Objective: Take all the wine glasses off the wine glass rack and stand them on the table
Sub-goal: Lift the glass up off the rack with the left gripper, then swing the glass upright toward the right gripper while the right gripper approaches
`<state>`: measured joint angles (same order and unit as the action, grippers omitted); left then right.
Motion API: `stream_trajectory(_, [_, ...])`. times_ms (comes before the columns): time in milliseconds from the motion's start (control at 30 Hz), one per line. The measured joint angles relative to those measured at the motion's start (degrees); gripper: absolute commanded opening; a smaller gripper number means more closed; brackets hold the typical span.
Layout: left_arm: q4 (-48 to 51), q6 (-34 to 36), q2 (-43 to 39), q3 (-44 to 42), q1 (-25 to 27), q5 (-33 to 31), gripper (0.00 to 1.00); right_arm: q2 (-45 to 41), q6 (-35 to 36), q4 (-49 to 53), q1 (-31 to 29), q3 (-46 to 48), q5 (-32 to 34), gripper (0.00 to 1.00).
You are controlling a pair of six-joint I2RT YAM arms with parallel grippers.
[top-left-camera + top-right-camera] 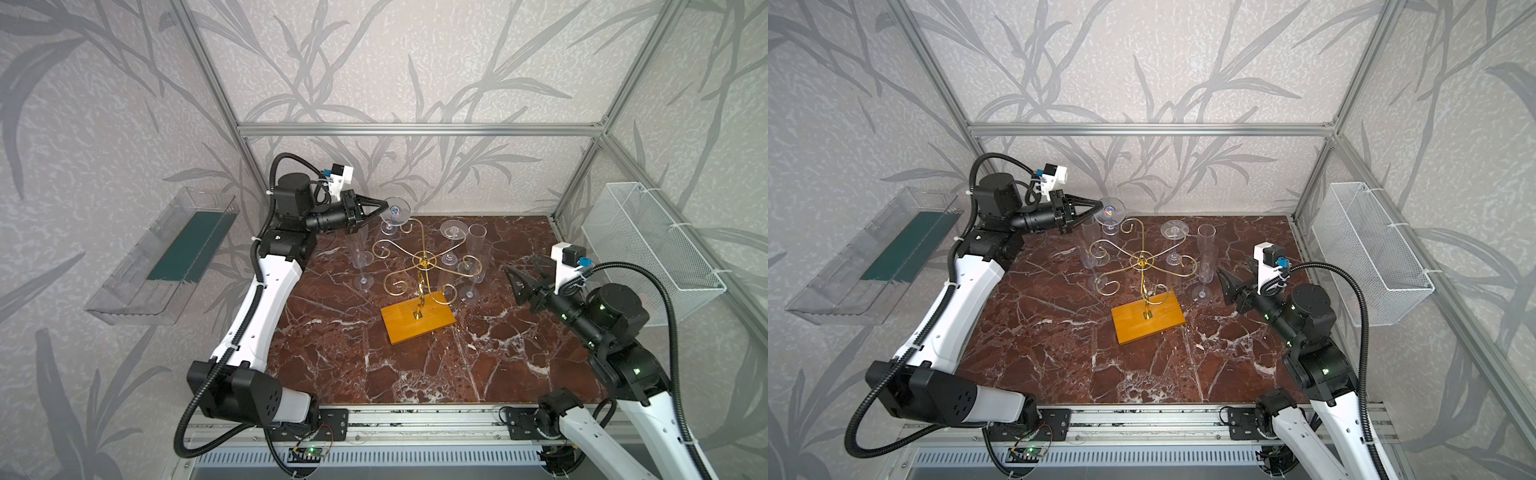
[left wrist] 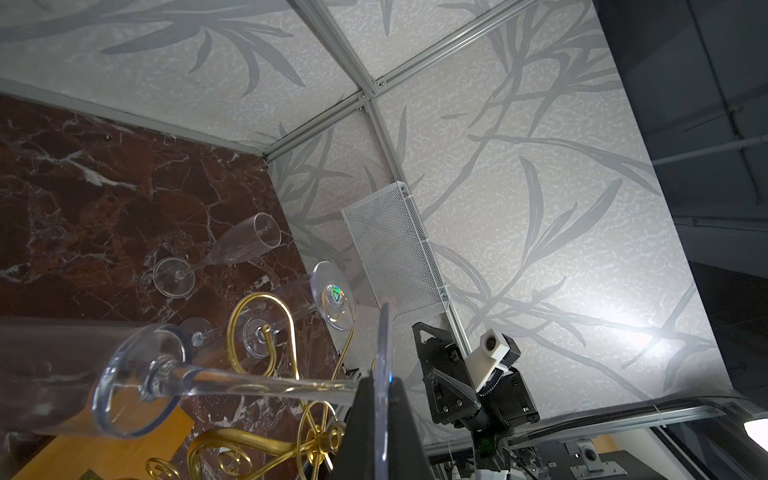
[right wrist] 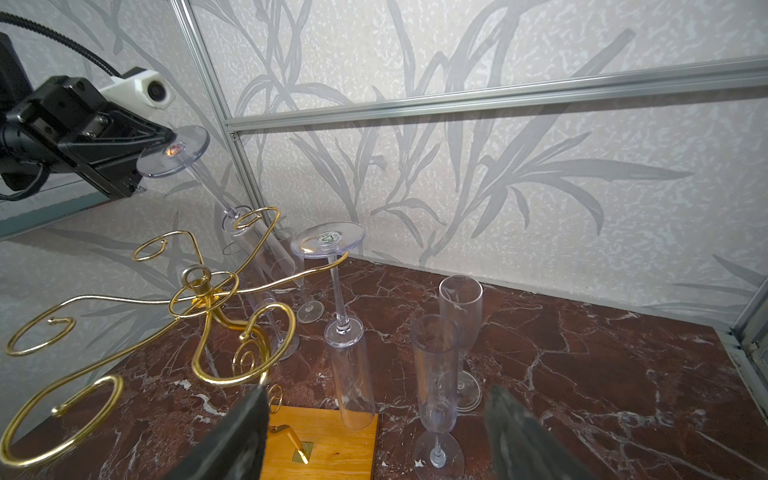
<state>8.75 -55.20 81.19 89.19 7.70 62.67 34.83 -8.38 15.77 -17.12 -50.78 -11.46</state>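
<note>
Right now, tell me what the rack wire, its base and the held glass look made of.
Wine glass rack: likely metal wire, shiny gold finish. Base: wood, grain visible, smooth orange-yellow. Wine glass: clear, see-through; glass or plastic, cannot tell.

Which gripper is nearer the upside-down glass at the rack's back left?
Left. The left gripper is shut on the wine glass by its foot. The right gripper hangs open across the wine glass rack, apart from that glass.

No legible text; sticker [image 3: 173, 148] on wine glass foot [image 3: 193, 143] unreadable
</note>
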Motion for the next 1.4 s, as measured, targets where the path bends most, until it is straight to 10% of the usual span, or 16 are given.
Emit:
stream_trajectory(467, [7.54,26.53,-5.2,6.12,3.15,-9.55,0.0,2.01,-0.83,0.94,0.0,-3.52,-0.11,0.8])
stream_trajectory(1200, [0.96,103.41,-20.35,-18.05,49.03,-62.99,0.0,22.14,-18.45,-0.94,-0.2,-29.53,-26.1,0.77])
stream_trajectory(1400, [-7.39,119.14,-20.28,-21.44,55.84,-68.89,0.0,24.55,-17.27,1.2,-4.33,-30.08,-28.04,0.77])
